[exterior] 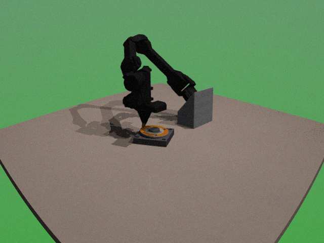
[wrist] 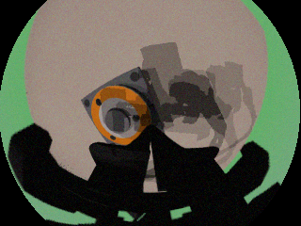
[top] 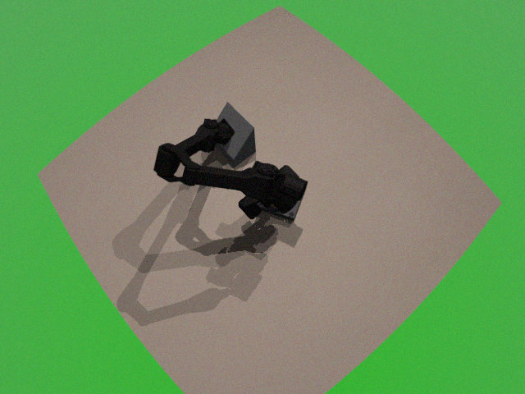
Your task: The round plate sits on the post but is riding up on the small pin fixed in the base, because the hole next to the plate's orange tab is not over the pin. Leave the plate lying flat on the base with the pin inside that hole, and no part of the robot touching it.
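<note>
Fingers together, nothing between them; gripper [exterior: 143, 124] points straight down, its tip at the plate's [exterior: 153, 131] far-left rim, seemingly against the orange tab there, though contact is too small to confirm; in the wrist view the closed tips [wrist: 150, 131] meet the ring's [wrist: 120, 115] edge; plate lies on the dark square base [exterior: 153, 138], around the grey post [exterior: 154, 128], left of the grey wedge [exterior: 196, 108]; pin and hole not discernible; tilt cannot be judged. Judgement: plate looks thin, rigid, light, free to turn on the post; likely slick on top, so pinching is poor; best worked by pushing sideways on the tab, gently, then lifting clear.
</note>
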